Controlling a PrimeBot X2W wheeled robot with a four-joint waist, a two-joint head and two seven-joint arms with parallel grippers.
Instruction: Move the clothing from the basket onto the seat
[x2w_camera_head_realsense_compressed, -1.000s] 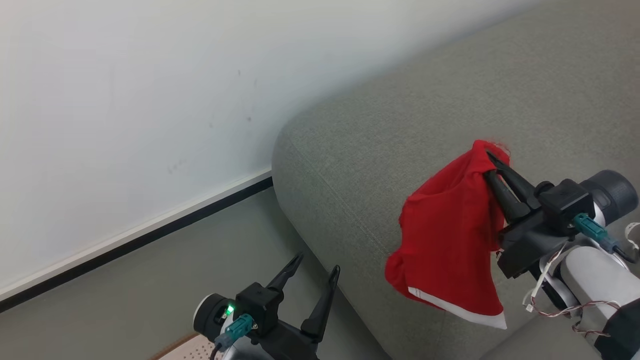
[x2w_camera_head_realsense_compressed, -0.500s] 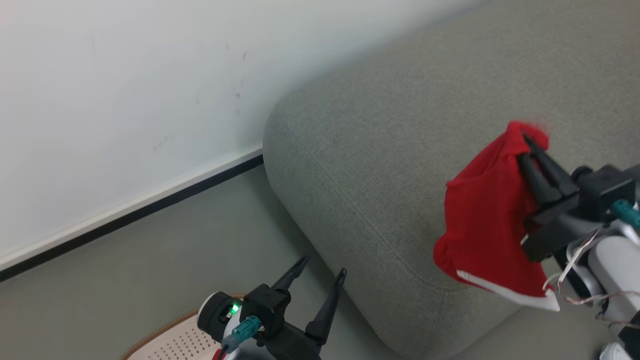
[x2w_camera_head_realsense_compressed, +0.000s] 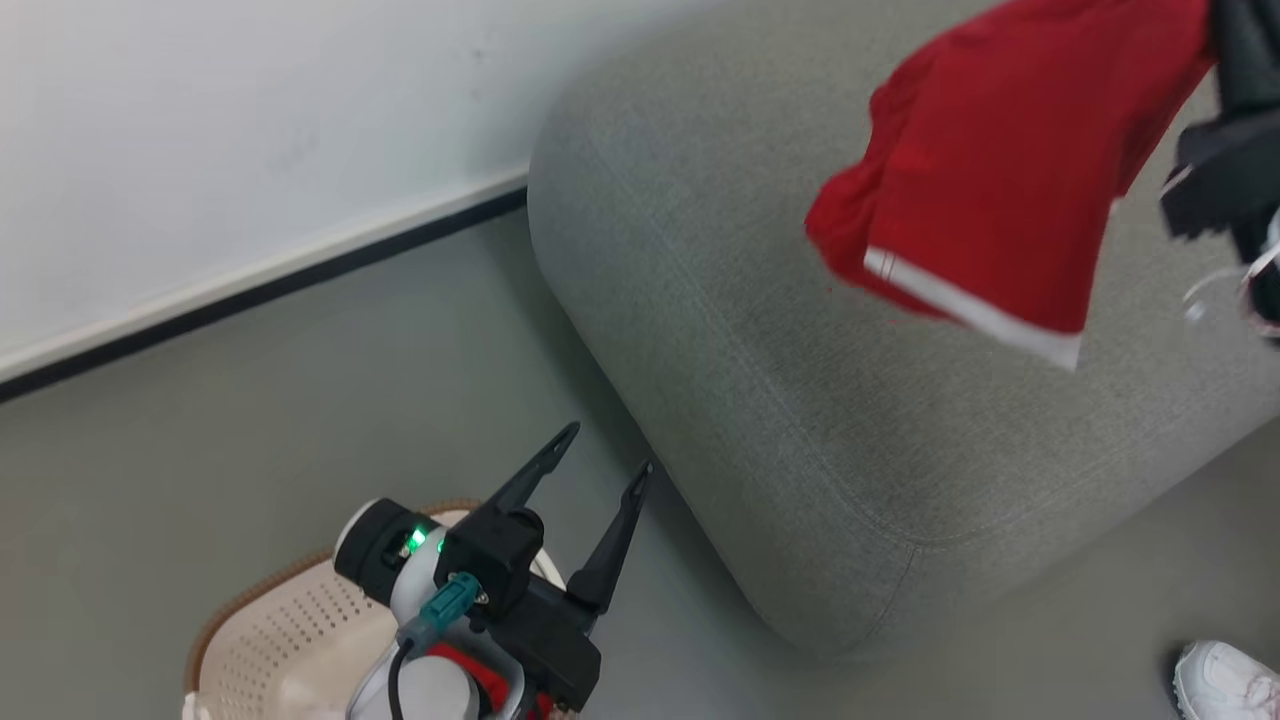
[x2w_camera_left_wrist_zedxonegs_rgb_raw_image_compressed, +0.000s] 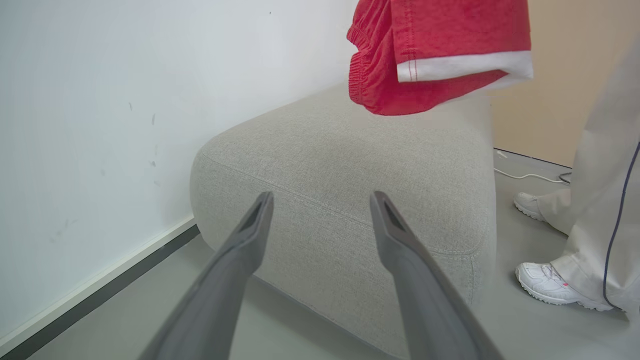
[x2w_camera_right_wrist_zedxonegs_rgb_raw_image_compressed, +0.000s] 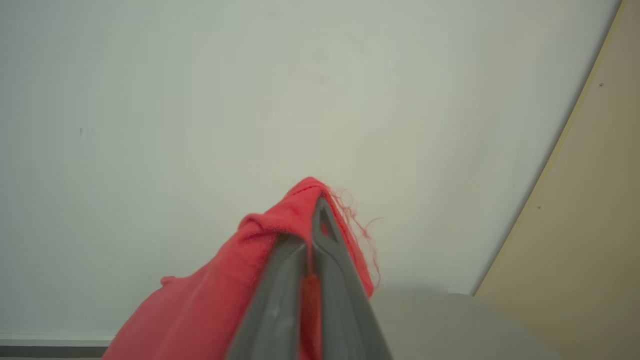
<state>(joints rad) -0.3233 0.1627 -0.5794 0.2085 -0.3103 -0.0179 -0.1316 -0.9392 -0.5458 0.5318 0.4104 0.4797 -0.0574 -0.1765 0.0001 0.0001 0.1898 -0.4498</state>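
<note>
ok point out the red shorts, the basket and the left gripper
red shorts (x2w_camera_head_realsense_compressed: 1000, 170): head view, middle of the hanging fabric
basket (x2w_camera_head_realsense_compressed: 270, 650): head view, perforated side wall
left gripper (x2w_camera_head_realsense_compressed: 608, 447): head view, midway between its open fingertips

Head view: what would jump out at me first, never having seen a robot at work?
The red garment with its white hem stands out most, pinched in the right end effector and dangling over the grey sofa at the upper right. At the lower left, the left end effector holds its dark fingers spread wide, close to a cream basket.
</note>
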